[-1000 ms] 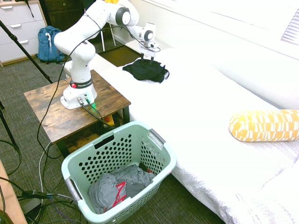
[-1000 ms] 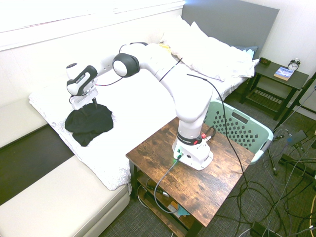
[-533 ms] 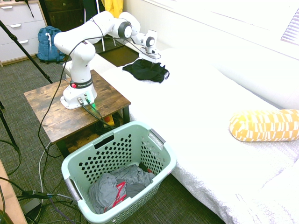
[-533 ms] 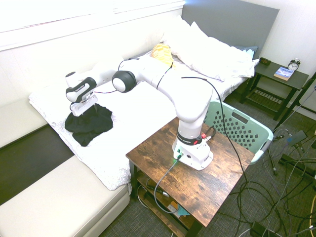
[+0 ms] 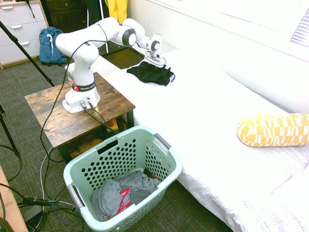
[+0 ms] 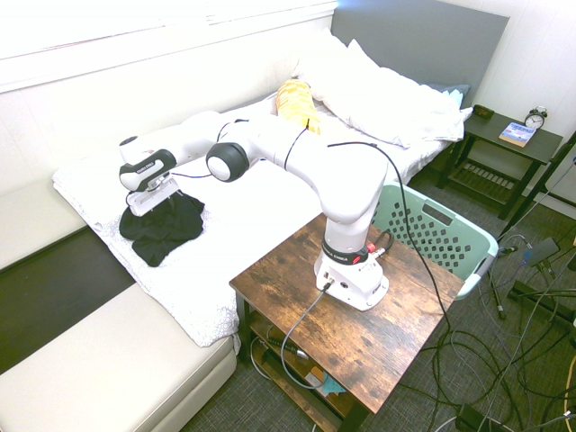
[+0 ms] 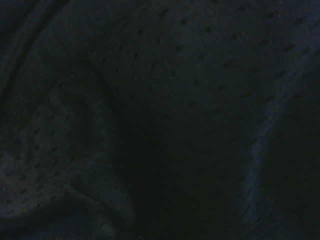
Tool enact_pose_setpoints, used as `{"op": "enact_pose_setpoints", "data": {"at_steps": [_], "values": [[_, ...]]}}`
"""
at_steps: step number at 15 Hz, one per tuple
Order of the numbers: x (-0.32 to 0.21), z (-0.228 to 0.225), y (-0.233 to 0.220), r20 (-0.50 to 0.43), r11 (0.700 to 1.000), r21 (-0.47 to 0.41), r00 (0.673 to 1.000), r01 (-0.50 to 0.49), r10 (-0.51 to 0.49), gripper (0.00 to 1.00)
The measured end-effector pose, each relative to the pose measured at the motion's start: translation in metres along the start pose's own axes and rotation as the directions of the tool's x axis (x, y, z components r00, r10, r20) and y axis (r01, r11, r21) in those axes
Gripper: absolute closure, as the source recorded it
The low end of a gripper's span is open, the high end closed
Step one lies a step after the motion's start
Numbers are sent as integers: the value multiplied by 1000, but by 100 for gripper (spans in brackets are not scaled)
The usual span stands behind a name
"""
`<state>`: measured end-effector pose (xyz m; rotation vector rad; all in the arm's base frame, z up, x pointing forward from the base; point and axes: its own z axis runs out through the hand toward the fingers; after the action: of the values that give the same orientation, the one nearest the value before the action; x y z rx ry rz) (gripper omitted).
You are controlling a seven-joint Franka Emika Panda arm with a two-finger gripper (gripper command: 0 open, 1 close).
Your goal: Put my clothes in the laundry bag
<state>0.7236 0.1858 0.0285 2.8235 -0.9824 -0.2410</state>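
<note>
Gripper: down at the black garment, its tips [image 6: 171,205] hidden in or behind the cloth; I cannot tell how far open it is, or whether it has hold of any fabric.
Black garment [image 5: 150,73]: rumpled on the white bed [image 5: 203,111], near the end away from the pillows [image 6: 378,90]; close up, the dark cloth shows folds and rows of small holes.
Laundry basket [image 5: 116,166]: pale green with perforated sides and grey handles, on the floor beside the bed and the wooden table [image 5: 113,99].
Inside the basket: grey clothes [image 5: 113,195] with a red strap; the black garment lies outside, well apart.
Arm [image 6: 328,175]: based on the wooden table, reaching over the bed.
Bolster [image 5: 273,130]: yellow and white, lying on the bed.
Nightstand [image 6: 513,139]: past the basket, bearing a clock [image 6: 535,117] and what seems to be a blue book [image 6: 517,134].
Backpack [image 5: 51,46]: blue, on the floor by the white drawers [image 5: 20,31].
</note>
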Motion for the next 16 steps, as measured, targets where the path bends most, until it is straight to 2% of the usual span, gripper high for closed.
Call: {"op": "enact_pose_setpoints", "data": {"at_steps": [7,16], "values": [[-1,-14,0,9,998,11,998,-61,61,100],[-19,-21,13,20,992,68,994,-108,107,100]]}}
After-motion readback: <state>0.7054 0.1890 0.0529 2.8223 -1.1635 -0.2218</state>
